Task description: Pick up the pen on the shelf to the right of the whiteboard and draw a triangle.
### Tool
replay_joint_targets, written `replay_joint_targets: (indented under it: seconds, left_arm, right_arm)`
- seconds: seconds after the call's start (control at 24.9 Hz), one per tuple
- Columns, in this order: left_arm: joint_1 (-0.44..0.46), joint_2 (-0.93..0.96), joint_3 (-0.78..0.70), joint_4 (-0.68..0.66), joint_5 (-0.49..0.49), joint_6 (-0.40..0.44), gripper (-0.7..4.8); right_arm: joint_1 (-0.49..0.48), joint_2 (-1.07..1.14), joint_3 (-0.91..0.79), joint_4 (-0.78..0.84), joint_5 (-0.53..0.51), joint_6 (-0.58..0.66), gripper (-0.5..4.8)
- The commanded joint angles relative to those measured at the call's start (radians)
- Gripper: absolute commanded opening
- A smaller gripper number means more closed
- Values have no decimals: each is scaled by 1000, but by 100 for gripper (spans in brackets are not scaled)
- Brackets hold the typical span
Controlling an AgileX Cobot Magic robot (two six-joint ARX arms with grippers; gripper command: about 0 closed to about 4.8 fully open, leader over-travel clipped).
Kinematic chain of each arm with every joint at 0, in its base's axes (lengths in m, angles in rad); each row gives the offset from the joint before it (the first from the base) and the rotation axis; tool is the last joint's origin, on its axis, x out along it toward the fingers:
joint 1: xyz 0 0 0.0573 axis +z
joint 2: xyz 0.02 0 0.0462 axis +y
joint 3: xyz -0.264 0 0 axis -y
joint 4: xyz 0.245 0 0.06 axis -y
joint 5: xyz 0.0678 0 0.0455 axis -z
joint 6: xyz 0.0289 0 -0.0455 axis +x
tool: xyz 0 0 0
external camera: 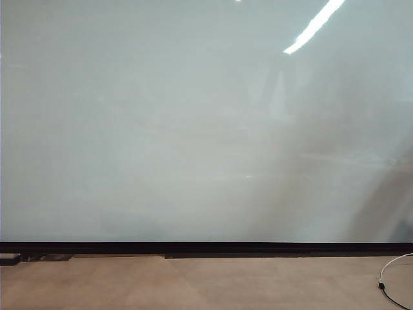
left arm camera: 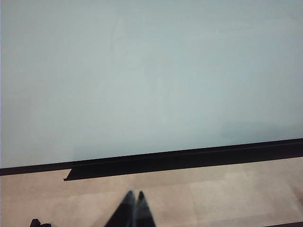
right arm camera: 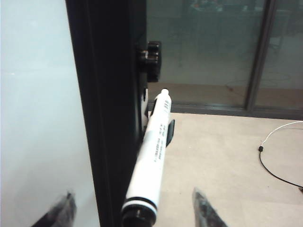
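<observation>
- Exterior: whiteboard fills view, black strip along its base, floor below with a white cable; no arm seen.
- Left wrist: left gripper low, before the whiteboard; jaws together, holding nothing.
- Right wrist: pen on black clip at whiteboard's frame; right gripper jaws wide apart either side of the pen's near end, not gripping.

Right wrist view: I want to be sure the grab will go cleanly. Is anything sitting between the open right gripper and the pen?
Nothing visible does. The pen lies in its holder beside the whiteboard frame, and the right gripper is open with one finger on either side of the pen's black end, the space between otherwise clear.
</observation>
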Motion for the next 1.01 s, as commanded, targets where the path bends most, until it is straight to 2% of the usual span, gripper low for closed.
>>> replay_joint_targets:
  seconds: [0.04, 0.4, 0.64, 0.8, 1.01]
  left_arm:
    - [0, 0, 3, 7, 0, 1, -5]
    - [0, 0, 3, 7, 0, 1, -5]
    - [0, 0, 3, 5, 0, 1, -5]
    - [0, 0, 3, 5, 0, 1, -5]
    - [0, 0, 3, 5, 0, 1, -5]
  right_arm:
    - [2, -3, 21, 16, 6, 4, 314]
    - [28, 8, 63, 15, 58, 8, 304]
    - [37, 61, 94, 14, 50, 18, 303]
    - [41, 63, 99, 14, 50, 17, 260]
    - [40, 63, 101, 15, 50, 17, 260]
